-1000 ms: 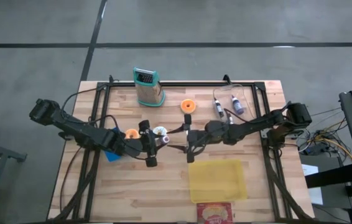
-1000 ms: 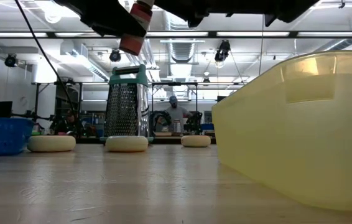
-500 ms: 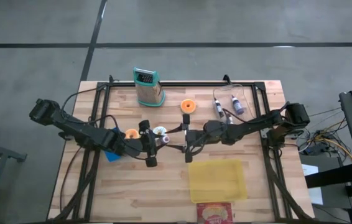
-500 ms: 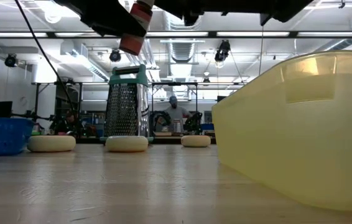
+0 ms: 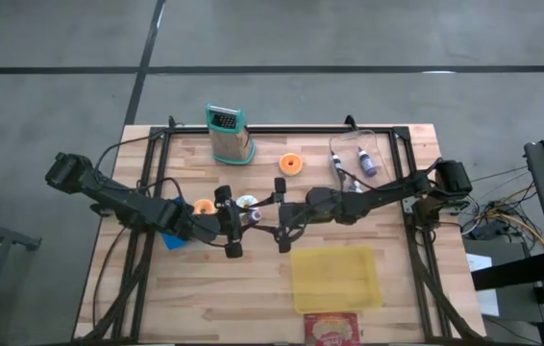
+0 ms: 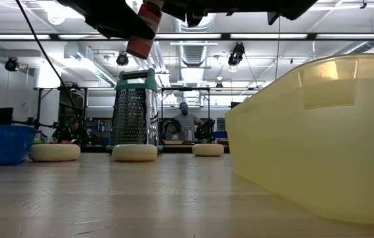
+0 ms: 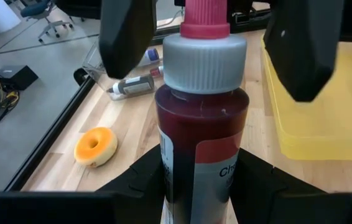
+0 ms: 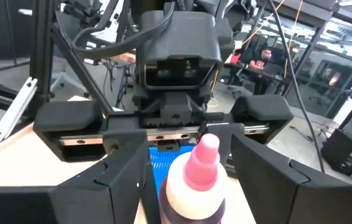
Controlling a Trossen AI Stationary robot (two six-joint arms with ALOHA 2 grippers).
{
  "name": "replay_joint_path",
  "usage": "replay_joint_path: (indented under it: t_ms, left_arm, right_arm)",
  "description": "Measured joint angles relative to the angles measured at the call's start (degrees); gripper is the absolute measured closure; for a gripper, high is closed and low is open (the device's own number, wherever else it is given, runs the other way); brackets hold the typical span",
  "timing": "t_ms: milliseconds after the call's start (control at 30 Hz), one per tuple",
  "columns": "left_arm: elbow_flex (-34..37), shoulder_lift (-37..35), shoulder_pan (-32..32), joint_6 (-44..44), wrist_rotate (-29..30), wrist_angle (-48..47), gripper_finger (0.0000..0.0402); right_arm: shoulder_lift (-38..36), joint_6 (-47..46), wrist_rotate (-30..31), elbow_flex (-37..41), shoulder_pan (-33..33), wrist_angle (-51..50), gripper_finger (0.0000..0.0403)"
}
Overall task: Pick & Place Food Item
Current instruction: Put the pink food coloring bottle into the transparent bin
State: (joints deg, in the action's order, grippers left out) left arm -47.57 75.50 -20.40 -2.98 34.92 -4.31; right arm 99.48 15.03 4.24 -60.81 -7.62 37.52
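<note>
A bottle [image 7: 202,134] of dark red liquid, with a grey cap and a pink nozzle [image 8: 204,157], hangs above the table's middle. My left gripper [image 5: 236,219] is shut on it. My right gripper [image 5: 279,211] faces it from the table's right and is open. Its two fingers [image 7: 125,38] stand on either side of the cap with a gap to it. In the low view only the bottle's body and bottom end [image 6: 143,30] show, at the top. My left gripper pinches the bottle's body [image 7: 191,186] between its two fingers [image 7: 140,182], around the label. The fingers come from the table's left, slanting a little downward, and lie across the bottle. The bottle is lifted clear, its nozzle pointing toward the right arm and tipped up.
A yellow tray [image 5: 336,279] lies near right of the grippers. Donuts [image 5: 291,163] [image 5: 203,205] [image 5: 245,202], a grater [image 5: 229,135], a blue basket [image 5: 174,240], a clear container with two bottles [image 5: 351,159] and a red packet [image 5: 333,330] stand around.
My right gripper has crept toward the table's left, nearer the held bottle, so that its open fingers now flank the cap. The left gripper and the bottle have kept still.
</note>
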Motion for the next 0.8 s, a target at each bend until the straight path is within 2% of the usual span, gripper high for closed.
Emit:
replay_joint_path:
  t_ms: [500, 800]
  left_arm:
    - [0.00, 0.00, 0.00, 0.00, 0.02, 0.00, 0.0257]
    - [0.00, 0.00, 0.00, 0.00, 0.04, 0.00, 0.0257]
  right_arm:
    - [-0.04, -0.04, 0.42, 0.53, 0.00, -0.07, 0.0184]
    - [-0.04, -1.33, 0.42, 0.57, 0.02, -0.99, 0.0222]
